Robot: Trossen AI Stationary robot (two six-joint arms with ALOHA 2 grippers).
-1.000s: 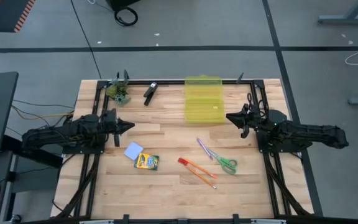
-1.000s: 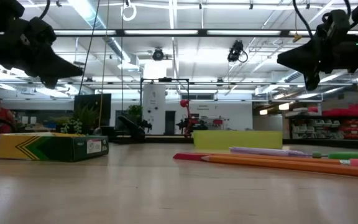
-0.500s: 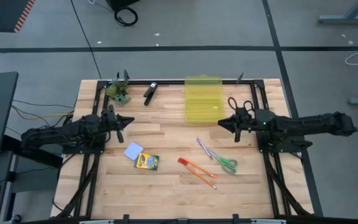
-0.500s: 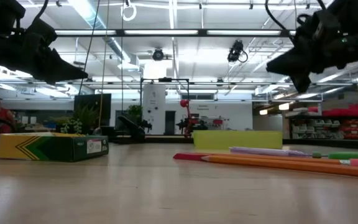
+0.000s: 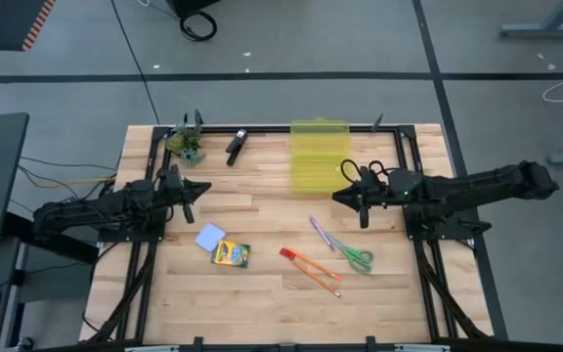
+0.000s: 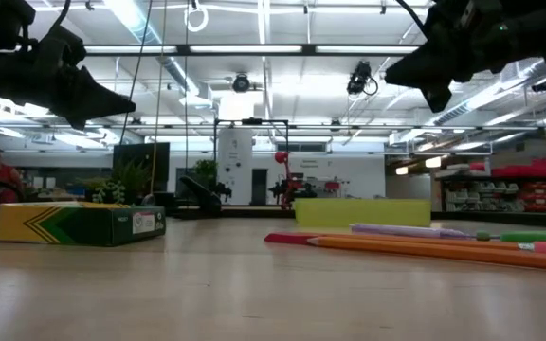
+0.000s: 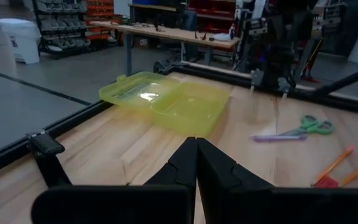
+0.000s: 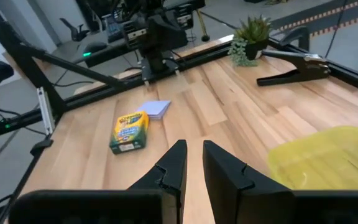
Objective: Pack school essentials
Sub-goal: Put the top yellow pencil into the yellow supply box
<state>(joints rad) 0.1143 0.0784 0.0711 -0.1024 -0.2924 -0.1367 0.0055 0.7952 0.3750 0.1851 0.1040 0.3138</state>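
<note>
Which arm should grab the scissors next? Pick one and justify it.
Right. The right hand hangs just beside the yellow case, close to the green-handled scissors. The left hand sits across the table, nearer the crayon box.

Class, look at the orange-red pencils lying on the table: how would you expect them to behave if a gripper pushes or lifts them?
The orange-red pencils are long, thin and lie flat on the wooden table, so a sideways push would probably roll or swivel them. They look stiff and light. Because they lie so low, as the low view shows, pinching them from above may be fiddly.
</note>
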